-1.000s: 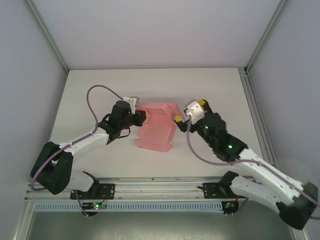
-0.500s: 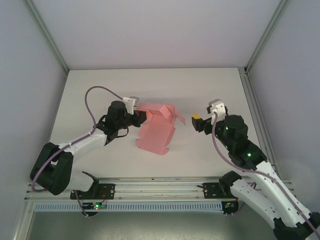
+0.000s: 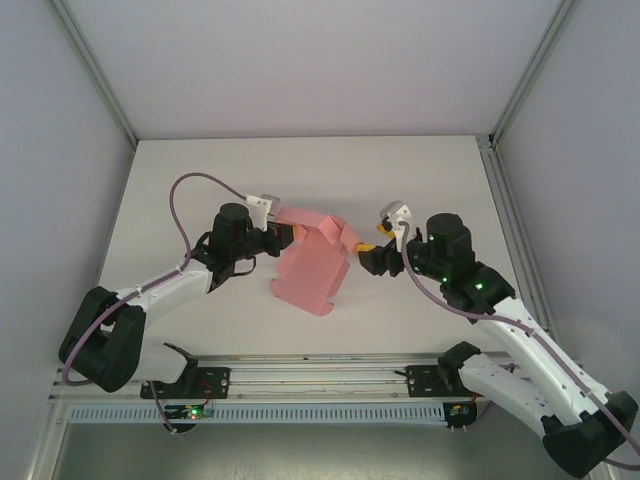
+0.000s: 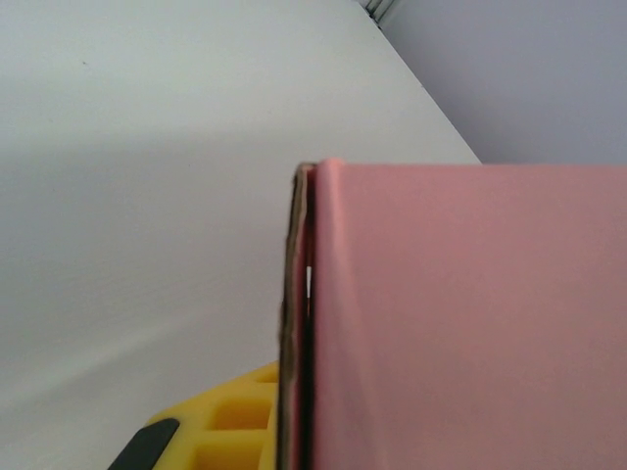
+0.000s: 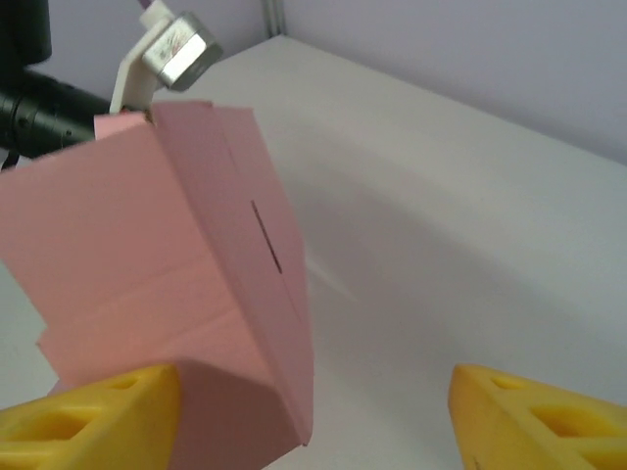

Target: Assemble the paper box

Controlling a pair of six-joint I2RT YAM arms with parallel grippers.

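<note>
Pink thin-card paper box point(image 3: 314, 268) is clamped by the left gripper point(image 3: 287, 232). The right gripper point(image 3: 368, 250) is spread wide beside it.

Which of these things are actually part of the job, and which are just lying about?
In the job: pink card paper box, held by the left end effector; right end effector, open beside it.
Just there: white table; metal frame rail.

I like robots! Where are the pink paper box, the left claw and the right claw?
paper box point(image 3: 312, 268): top view, on its big flat panel.
left claw point(image 3: 286, 233): top view, between its fingertips, pinching the box's edge.
right claw point(image 3: 370, 250): top view, between its yellow fingertips.
</note>
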